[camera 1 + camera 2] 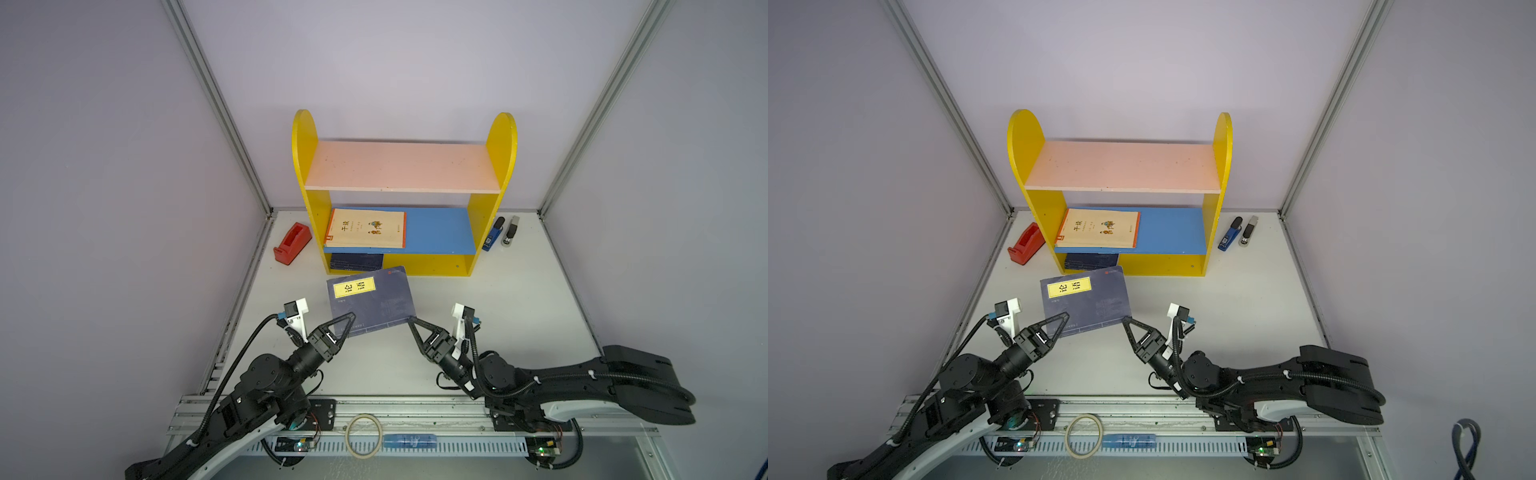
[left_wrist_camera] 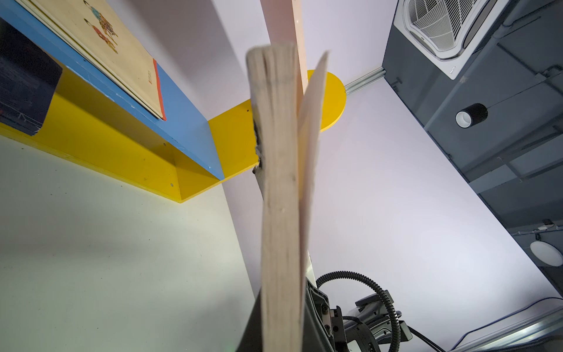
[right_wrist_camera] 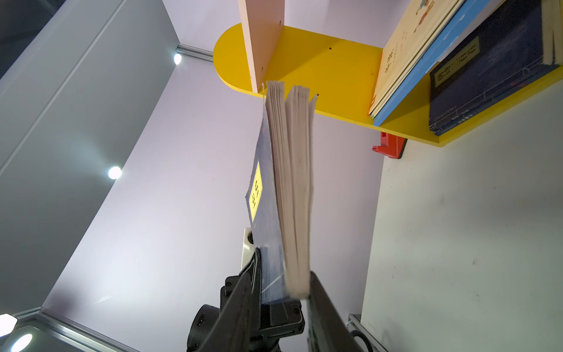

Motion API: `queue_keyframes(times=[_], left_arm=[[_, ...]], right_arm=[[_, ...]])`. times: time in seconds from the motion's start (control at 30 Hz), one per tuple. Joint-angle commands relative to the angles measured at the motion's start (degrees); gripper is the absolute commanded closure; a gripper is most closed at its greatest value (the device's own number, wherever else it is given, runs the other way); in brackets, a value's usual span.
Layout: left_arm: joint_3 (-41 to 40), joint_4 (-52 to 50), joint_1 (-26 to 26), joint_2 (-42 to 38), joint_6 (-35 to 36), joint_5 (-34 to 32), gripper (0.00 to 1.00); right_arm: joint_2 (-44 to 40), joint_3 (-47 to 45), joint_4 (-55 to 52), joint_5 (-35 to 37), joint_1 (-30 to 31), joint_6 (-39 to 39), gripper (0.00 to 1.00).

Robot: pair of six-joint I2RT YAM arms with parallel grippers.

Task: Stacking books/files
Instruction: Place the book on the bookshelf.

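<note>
I hold the navy book (image 1: 370,297) in the air just in front of the yellow shelf (image 1: 305,166), my left gripper (image 1: 351,318) clamped on 1 corner farthest from the shelf, my right gripper (image 1: 410,319) part open around the other, and a cream book (image 1: 368,228) lies on the shelf's blue board (image 1: 440,228).

Two black robot arms reach forward over the table. The left arm (image 1: 270,374) and the right arm (image 1: 540,376) angle inward toward each other, wrists raised. The left gripper (image 1: 350,318) is clamped on the near left corner of a navy book (image 1: 374,301). The right gripper (image 1: 412,320) is part open around the near right corner, jaws not yet closed on the faces.
</note>
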Motion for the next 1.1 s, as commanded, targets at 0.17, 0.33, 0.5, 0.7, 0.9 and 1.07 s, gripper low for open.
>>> queue_keyframes(times=[0.17, 0.33, 0.5, 0.7, 0.9, 1.07], left_arm=[[0.44, 2.17, 0.09, -0.14, -0.35, 1.42, 1.0], [0.31, 2.74, 0.09, -0.15, -1.08, 2.19, 1.0], [0.31, 2.95, 0.09, -0.21, -1.19, 2.48, 1.0], [0.24, 3.08, 0.09, -0.15, -1.28, 2.8, 1.0], [0.38, 3.15, 0.1, -0.25, -1.04, 3.06, 1.0], [0.42, 3.67, 0.09, -0.14, -1.15, 3.68, 1.0]], right_arm=[[-2.04, 0.55, -0.98, 2.66, 0.07, -1.23, 0.76], [-1.85, 0.76, -0.12, 3.17, 0.08, -2.11, 0.76], [-2.48, 1.08, -1.58, 3.33, 0.08, -2.07, 0.78], [-2.13, 1.29, -1.7, 3.12, 0.06, -1.94, 0.84], [-1.78, 1.76, -2.17, 2.09, 0.02, -1.76, 0.86], [-0.56, 3.13, -2.78, 1.01, 0.01, -1.98, 0.78]])
